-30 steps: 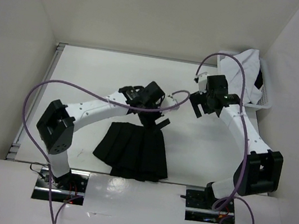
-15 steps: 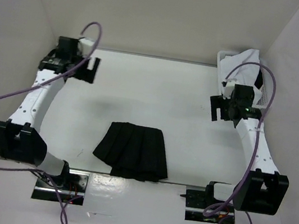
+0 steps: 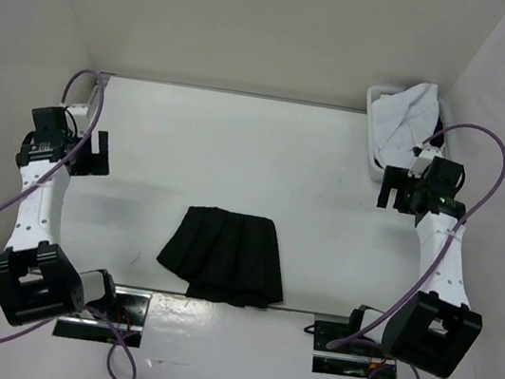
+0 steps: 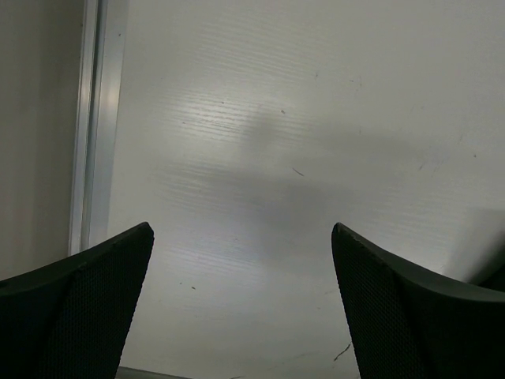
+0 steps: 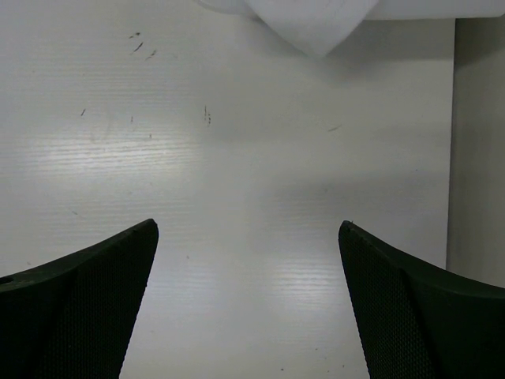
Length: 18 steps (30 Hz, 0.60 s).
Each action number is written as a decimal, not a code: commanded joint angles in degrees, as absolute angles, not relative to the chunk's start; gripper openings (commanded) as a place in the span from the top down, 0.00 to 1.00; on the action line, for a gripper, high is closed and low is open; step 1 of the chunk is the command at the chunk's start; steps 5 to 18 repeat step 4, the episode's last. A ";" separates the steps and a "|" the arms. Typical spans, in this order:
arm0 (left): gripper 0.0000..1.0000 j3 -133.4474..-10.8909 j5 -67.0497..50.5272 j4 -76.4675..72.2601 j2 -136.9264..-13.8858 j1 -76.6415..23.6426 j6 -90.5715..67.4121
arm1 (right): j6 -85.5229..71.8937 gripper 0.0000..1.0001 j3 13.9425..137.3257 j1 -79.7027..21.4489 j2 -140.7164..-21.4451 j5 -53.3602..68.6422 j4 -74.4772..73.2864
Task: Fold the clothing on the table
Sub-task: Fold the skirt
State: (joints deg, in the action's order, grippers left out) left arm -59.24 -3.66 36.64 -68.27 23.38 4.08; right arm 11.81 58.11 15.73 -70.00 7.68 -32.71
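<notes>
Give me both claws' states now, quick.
Left claw: open, holding nothing.
Right claw: open, holding nothing.

my left arm (image 3: pixel 36 203) rises from its base at the near edge and bends sharply at the black elbow joint low on the left. its white forearm runs straight away from me along the left side. the wrist turns inward, so my left gripper (image 3: pixel 93 155) faces toward the middle. its two black fingers (image 4: pixel 87 308) stand spread wide, gripping nothing. my right arm (image 3: pixel 441 263) mirrors this: elbow low on the right, forearm reaching away along the right side, wrist turned inward. my right gripper (image 3: pixel 393 190) also has its fingers (image 5: pixel 410 316) far apart and holds nothing. both grippers hover, well apart from each other.
</notes>
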 commanded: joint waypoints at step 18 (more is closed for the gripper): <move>0.01 -59.85 -9.23 34.37 -68.47 24.79 3.52 | 10.37 0.01 59.68 17.31 -70.14 8.36 -29.53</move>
